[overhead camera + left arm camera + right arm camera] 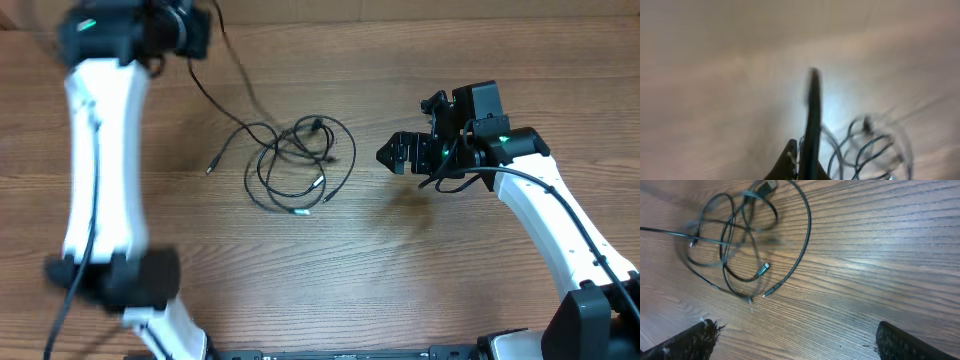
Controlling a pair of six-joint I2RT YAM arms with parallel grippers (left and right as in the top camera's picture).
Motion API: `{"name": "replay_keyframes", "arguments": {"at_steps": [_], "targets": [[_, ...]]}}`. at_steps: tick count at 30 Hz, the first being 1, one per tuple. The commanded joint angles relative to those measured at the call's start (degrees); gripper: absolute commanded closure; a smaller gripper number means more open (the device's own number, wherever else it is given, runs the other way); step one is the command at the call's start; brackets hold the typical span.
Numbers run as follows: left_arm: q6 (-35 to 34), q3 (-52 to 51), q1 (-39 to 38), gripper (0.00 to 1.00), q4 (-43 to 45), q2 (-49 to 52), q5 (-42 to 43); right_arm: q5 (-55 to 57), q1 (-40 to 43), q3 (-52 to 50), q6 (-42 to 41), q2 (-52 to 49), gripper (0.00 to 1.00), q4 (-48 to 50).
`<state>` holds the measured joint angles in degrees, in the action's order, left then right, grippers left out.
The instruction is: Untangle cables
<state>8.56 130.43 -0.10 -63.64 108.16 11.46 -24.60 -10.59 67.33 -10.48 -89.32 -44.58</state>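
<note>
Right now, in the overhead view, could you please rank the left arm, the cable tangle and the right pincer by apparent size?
1. Left arm, though it may simply be nearer the camera.
2. Cable tangle.
3. Right pincer, clearly smallest.

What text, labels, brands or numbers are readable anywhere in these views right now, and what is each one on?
None can be read in any view.
Cables: no markings legible on the cords or plugs.
Right gripper: black housing, no label visible.
Left wrist view: too blurred to read anything.
Wooden table: bare grain, no print.
</note>
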Motion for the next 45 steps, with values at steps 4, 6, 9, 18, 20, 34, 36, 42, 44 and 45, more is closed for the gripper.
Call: {"name": "replay_keyframes", "arguments": {"at_steps": [4, 6, 9, 18, 20, 34, 36, 42, 44, 45], "targets": [[-4.1, 1.4, 0.5, 0.96, 6.1, -13.7, 1.7, 0.6, -0.3, 0.3, -0.2, 0.3, 0.0, 0.3], [-5.5, 1.4, 0.5, 0.96, 8.5, -16.5, 1.7, 0.6, -0.3, 0.3, -0.2, 0.3, 0.0, 0.3], [-6.7, 1.4, 0.5, 0.96, 9.9, -20.4, 1.6, 0.6, -0.3, 0.3, -0.1, 0.3, 0.0, 0.3], [-7.5, 1.3, 0.5, 0.96, 9.7, -21.0, -14.7, 0.6, -0.3, 0.3, -0.1, 0.3, 0.0, 0.3], [-7.5, 1.3, 0.5, 0.96, 9.2, -19.5, -18.0, 0.6, -0.3, 0.3, -0.2, 0.3, 0.0, 0.3], [-13.4, 1.3, 12.1, 0.96, 15.2, 0.0, -20.8, 0.6, -0.3, 0.3, -0.1, 0.3, 0.0, 0.3], [-15.1, 1.3, 14.5, 0.96, 17.2, 1.1, -17.2, 0.6, -0.3, 0.3, -0.2, 0.3, 0.0, 0.3], [-15.5, 1.3, 21.1, 0.96, 15.9, 3.0, -4.1, 0.6, -0.3, 0.3, -0.1, 0.3, 0.0, 0.3], [-15.5, 1.3, 22.7, 0.96, 12.4, 4.4, -6.0, 0.6, -0.3, 0.3, -0.2, 0.3, 0.0, 0.3], [-15.5, 1.3, 23.5, 0.96, 10.4, 5.6, -7.6, 0.6, -0.3, 0.3, -0.1, 0.3, 0.0, 0.3]]}}
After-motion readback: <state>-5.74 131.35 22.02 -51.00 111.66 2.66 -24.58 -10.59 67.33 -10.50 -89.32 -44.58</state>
